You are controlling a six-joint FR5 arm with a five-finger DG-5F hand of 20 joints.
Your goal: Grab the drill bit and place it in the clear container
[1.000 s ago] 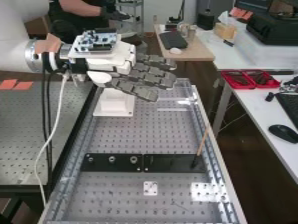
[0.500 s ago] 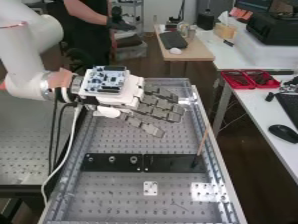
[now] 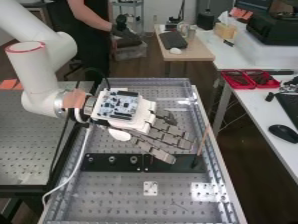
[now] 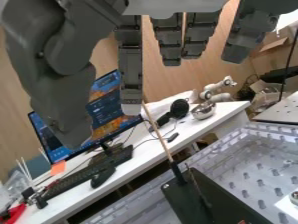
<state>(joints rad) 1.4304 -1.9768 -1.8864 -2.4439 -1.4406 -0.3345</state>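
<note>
Hangs near the plate (image 3: 185, 167), with hand (image 3: 166, 134) open.
Holds fingers straight and apart; faces a stick (image 4: 157, 133) (thin, brown, dark-ended) slanting up from the plate.

- Brown floor (image 3: 144, 69) between the furniture
- White desk (image 3: 256, 100) with keyboard (image 3: 290, 104) and black mouse (image 3: 284, 133)
- Small pale wooden table (image 3: 201, 53) near it
- Metal shelving (image 3: 126, 4) by a pale wall (image 3: 158, 9)
- Tan wall (image 4: 158, 82) behind a lit monitor (image 4: 105, 111)

Nothing legible

No word, label, brand, number or sign can be read. Any print on the circuit board (image 3: 118, 105), the keyboard (image 4: 73, 179) or the monitor (image 4: 105, 111) is too small to make out.
</note>
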